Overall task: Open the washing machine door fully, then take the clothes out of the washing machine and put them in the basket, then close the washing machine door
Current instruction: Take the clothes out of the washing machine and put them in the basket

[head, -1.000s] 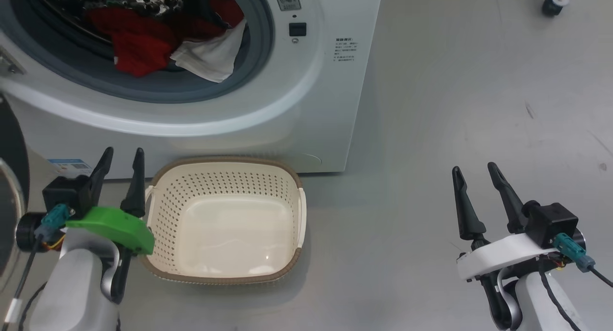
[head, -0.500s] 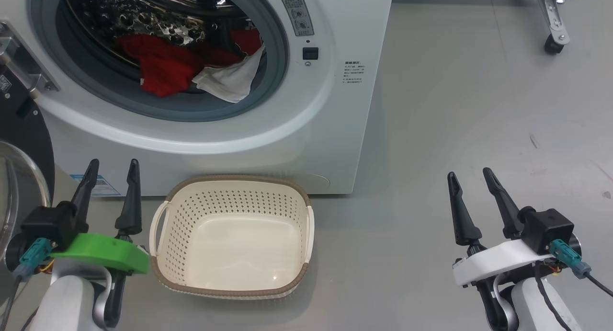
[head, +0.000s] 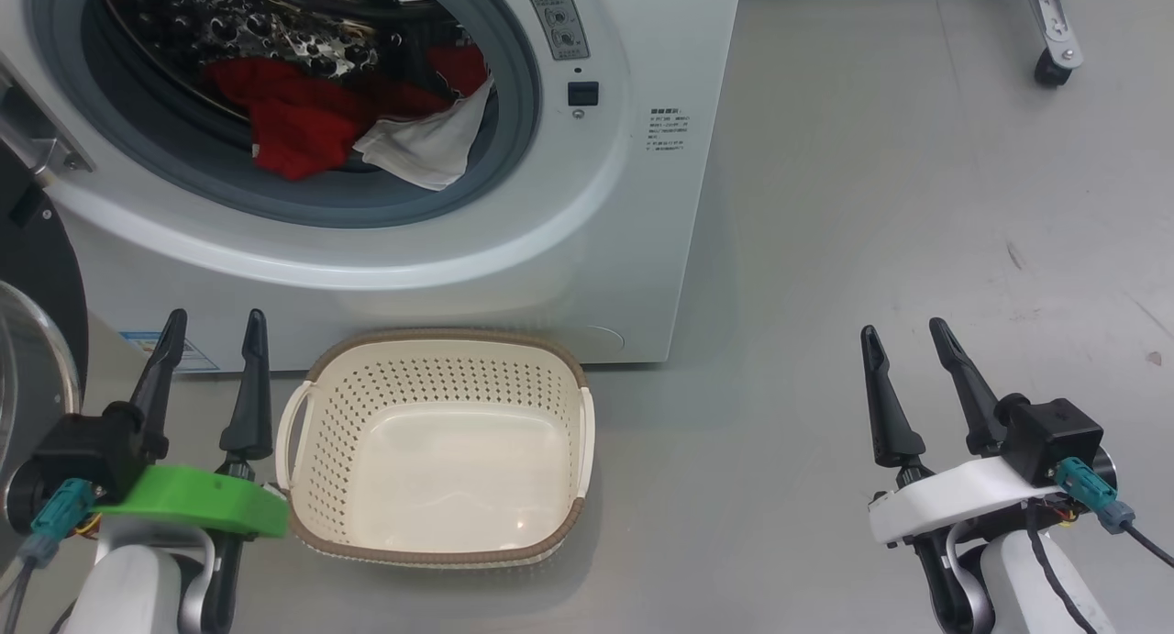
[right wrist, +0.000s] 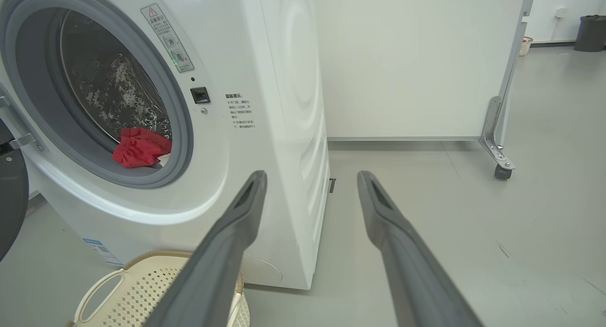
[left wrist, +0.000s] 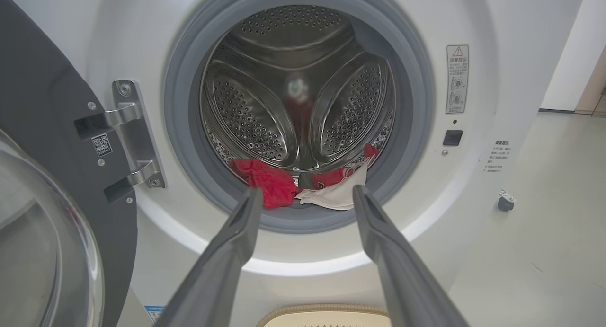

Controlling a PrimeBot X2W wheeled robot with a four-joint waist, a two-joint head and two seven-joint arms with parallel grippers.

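Note:
The white washing machine (head: 633, 203) has its door (head: 37, 276) swung open to the left, black rim and glass bowl (left wrist: 42, 232) showing. Red and white clothes (head: 348, 129) lie at the drum's front lip, also seen as clothes (left wrist: 303, 187) in the left wrist view. The cream basket (head: 440, 359) stands on the floor below the opening with nothing in it. My left gripper (head: 213, 322) is open just left of the basket, fingers pointing at the drum. My right gripper (head: 903, 333) is open over bare floor to the right, holding nothing.
Grey floor (head: 871, 203) stretches right of the washer. A white partition panel on castors (right wrist: 497, 156) stands behind, one wheel (head: 1046, 65) at the top right. A dark bin (right wrist: 589, 31) is far back.
The head camera has shifted, so the washer and basket sit differently in view. My left gripper's fingers have spread wider apart. The right gripper holds the same pose.

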